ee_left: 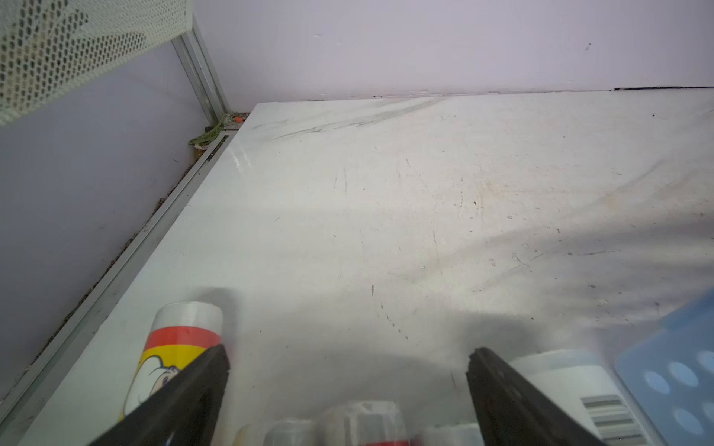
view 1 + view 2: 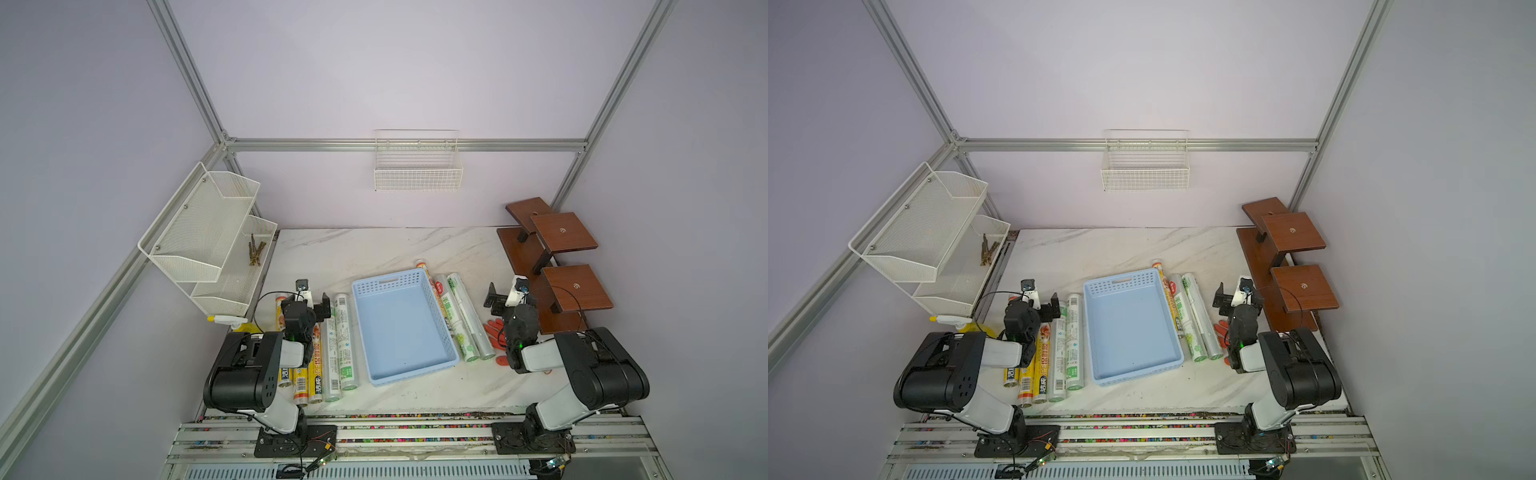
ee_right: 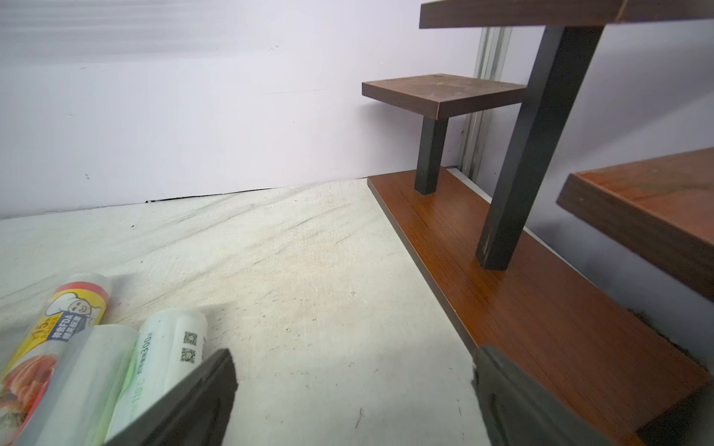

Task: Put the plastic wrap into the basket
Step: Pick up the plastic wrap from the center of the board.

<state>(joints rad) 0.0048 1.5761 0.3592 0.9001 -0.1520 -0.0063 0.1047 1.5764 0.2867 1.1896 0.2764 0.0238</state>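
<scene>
Plastic wrap (image 2: pixel 1074 340) was left on the table (image 2: pixel 374 249), all outside the basket (image 2: pixel 401 328). Left rolls (image 2: pixel 343 340) were packed just beside its left wall, right rolls (image 2: pixel 457 324) against its right wall. Left claw (image 1: pixel 349 357) was spread wide over the left rolls' far ends, nothing gripped. Right claw (image 3: pixel 355 359) was spread wide too, nothing gripped, over bare table between right rolls and wooden stand (image 3: pixel 541 309).

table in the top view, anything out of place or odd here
An orange glove lies beside the rolls right of the basket, partly under the right arm. It isn't plastic wrap, so it looks stray. Nothing seems spilled or damaged.
</scene>
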